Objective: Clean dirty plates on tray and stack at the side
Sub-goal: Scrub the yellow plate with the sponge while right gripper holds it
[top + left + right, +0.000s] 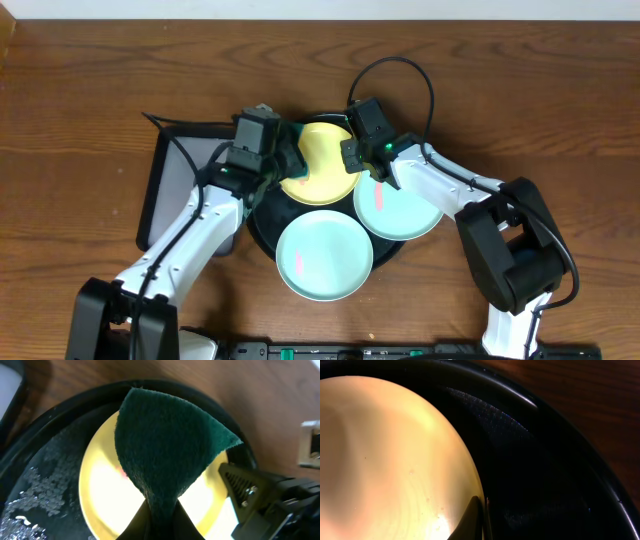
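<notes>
A brown wooden tabletop (80,100) with dark grain fills the overhead view. A pale strip (320,8) runs along its far edge.

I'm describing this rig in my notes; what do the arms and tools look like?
The left arm and right arm have white shells and bulky black joints. The left tool and right tool are black. A black cable loops above the right wrist, which shows a green light.

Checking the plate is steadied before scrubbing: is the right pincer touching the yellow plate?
Touching. In the right wrist view, the right pincer is closed over the rim of the yellow plate, one fingertip each side.
</notes>
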`<state>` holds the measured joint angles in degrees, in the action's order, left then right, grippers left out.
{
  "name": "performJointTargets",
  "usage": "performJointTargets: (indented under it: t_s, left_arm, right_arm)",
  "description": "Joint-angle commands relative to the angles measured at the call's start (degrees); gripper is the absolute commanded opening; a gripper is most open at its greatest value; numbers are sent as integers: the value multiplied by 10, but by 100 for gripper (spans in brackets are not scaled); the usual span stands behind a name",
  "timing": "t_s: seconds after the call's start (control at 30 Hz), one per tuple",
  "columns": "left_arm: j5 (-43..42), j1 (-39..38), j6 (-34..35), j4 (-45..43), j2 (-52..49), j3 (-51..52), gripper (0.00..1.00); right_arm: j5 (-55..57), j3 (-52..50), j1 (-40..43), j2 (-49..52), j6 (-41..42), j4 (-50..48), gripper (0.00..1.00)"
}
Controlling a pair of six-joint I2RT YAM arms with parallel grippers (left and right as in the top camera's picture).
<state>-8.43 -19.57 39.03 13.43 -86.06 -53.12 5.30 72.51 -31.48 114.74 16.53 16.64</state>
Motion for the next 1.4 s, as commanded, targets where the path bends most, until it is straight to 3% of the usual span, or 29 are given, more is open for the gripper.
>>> performJointTargets:
  t_s: [0.0,0.33,0.7,1.03,1.37]
  left_arm:
    - [70,-16,3,6,3,-13,8]
    - [177,-59,3,8,-15,-12,8]
    - [174,-60,3,-22,-111,-12,7]
    - [56,-60,21,-67,-203,-12,8]
    - [-106,-54,5,-158,-201,-15,8]
  right_arm:
    - [22,-4,-5,-15,12,1,1]
    - [21,-4,-6,-15,12,1,1]
    - [21,-5,-6,-15,12,1,1]
    - [17,-7,-6,-15,13,0,1]
    - [17,-7,-6,-15,12,0,1]
